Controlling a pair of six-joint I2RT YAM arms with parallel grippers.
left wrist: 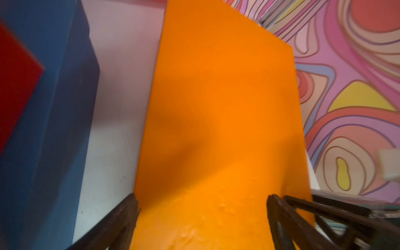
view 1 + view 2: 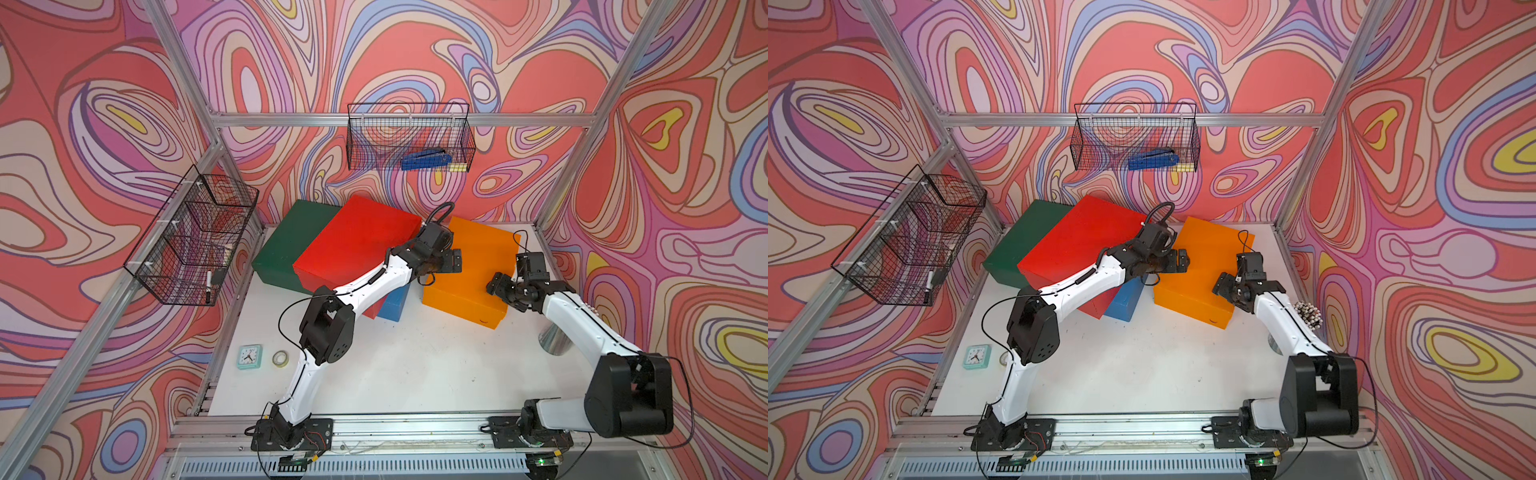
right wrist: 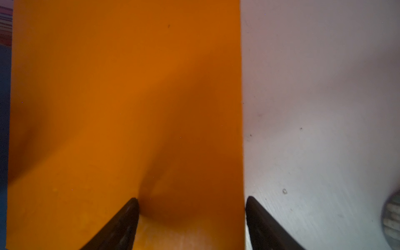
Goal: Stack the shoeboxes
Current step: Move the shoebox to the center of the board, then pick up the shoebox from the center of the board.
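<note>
Orange shoebox (image 2: 467, 291) is set flat on the worktop (image 2: 415, 365) toward the far right corner, alone, not yet stacked. Red shoebox (image 2: 357, 245) is laid askew on the blue shoebox (image 2: 395, 305) near the middle of the far edge. Green shoebox (image 2: 291, 241) is at the far left corner, partly overlapped by the red in both top views; contact cannot be told.

Left gripper (image 2: 455, 261) is held over the orange lid's left long edge, fingers (image 1: 116, 227) spread wide, nothing gripped. Right gripper (image 2: 498, 286) is placed at the opposite long edge, fingers (image 3: 123, 223) apart, one over the lid and one over bare worktop, nothing pinched.

The box is probably bracketed from both sides because it is too wide for a single jaw. A two-arm squeeze and lift onto the red is judged next. Uneven pressure could skew or drop it.
</note>
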